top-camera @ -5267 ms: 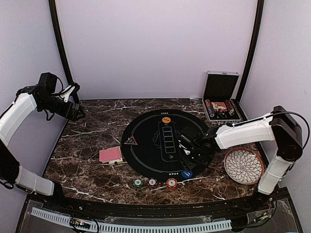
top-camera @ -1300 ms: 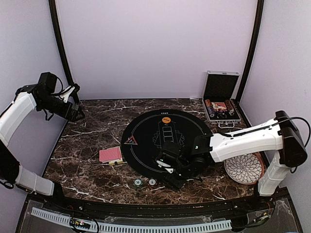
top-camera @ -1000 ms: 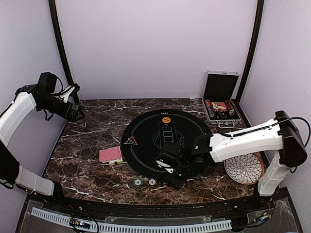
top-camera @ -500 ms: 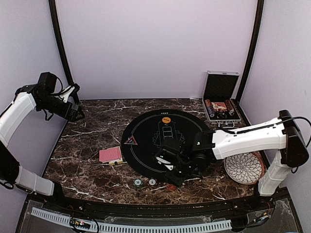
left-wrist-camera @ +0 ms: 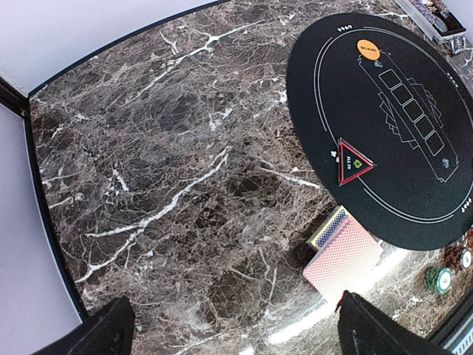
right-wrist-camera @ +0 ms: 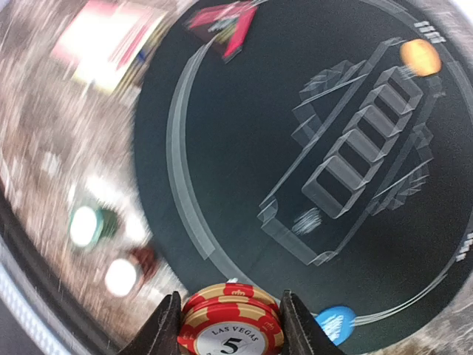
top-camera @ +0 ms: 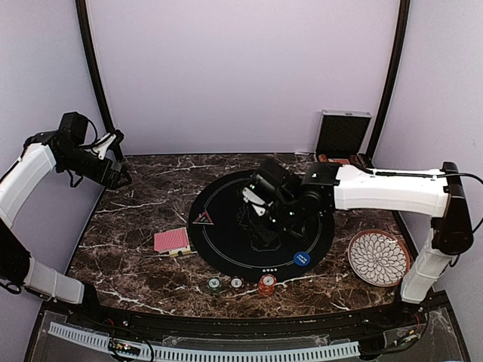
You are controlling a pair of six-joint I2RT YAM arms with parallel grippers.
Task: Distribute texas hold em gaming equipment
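right gripper (right-wrist-camera: 231, 326) pinching red Las Vegas chips (right-wrist-camera: 233, 339) over black mat (top-camera: 226, 241), left gripper (left-wrist-camera: 235, 329) spread wide; card deck (left-wrist-camera: 346, 260) undealt, green and white chips (top-camera: 214, 284) likely unplaced.

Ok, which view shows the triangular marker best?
Left wrist: the triangular marker is sharp, large and unobstructed. Top external shows it small but whole; right wrist catches it only as a motion-blurred red shape at the top edge.

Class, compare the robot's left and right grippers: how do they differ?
The left gripper has jaws wide open, empty; the right gripper clamps red chips. The left gripper hangs over the table, far left; the right gripper over the mat. Both are off the surface.
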